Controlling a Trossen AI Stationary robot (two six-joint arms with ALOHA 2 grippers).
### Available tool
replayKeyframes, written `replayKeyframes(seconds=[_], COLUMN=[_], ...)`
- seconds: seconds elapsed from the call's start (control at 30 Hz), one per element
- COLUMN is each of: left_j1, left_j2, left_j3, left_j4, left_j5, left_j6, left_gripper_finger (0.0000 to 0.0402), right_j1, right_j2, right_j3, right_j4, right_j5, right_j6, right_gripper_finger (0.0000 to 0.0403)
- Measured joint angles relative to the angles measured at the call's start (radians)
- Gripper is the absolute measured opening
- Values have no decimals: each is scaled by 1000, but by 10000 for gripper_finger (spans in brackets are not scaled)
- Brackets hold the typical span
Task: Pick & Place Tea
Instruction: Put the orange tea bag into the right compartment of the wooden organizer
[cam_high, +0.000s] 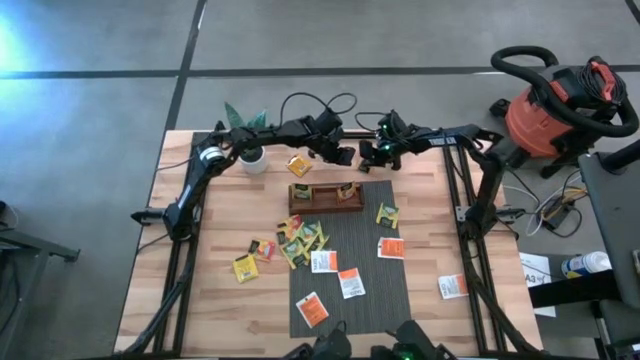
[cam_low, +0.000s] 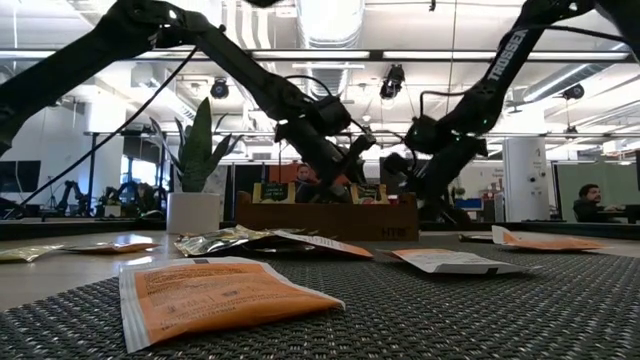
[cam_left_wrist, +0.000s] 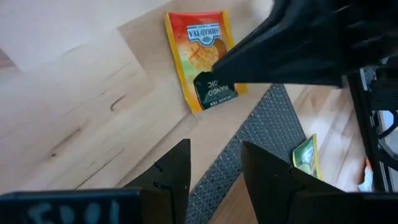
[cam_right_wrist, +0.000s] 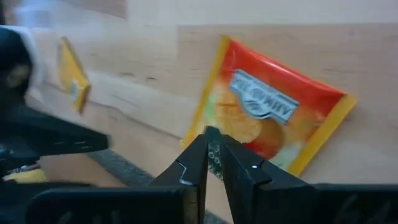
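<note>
While sachets (cam_high: 300, 240) crowd the mat (cam_high: 372, 225), wood borders it.

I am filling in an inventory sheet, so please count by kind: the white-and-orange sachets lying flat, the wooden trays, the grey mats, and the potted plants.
White-and-orange sachets: 5
Wooden tray: 1
Grey mat: 1
Potted plant: 1
Total: 8
</note>
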Motion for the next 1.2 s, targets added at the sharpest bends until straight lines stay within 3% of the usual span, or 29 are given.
replayKeyframes(seconds=[0.13,0.3,0.5,0.67,1.0,1.2], left_j1=[0,0,-1,-2,0,-1], left_j2=[-8,-13,-13,-13,-13,-14], left_j3=[0,15,21,21,21,24], left_j4=[0,1,1,-11,-16,8], left_j5=[0,0,3,7,7,7], left_j6=[1,4,2,-3,-2,-31], left_gripper_finger=[135,135,135,135,135,135], right_j1=[-5,-12,-21,-21,-17,-17], right_j2=[-75,-102,14,92,12,39], right_j3=[6,50,160,261,293,269], right_j4=[-29,-198,-268,-427,-490,-514], right_j5=[59,168,174,185,203,181], right_j6=[-47,-181,-253,-338,-384,-407], right_gripper_finger=[43,43,43,43,43,43])
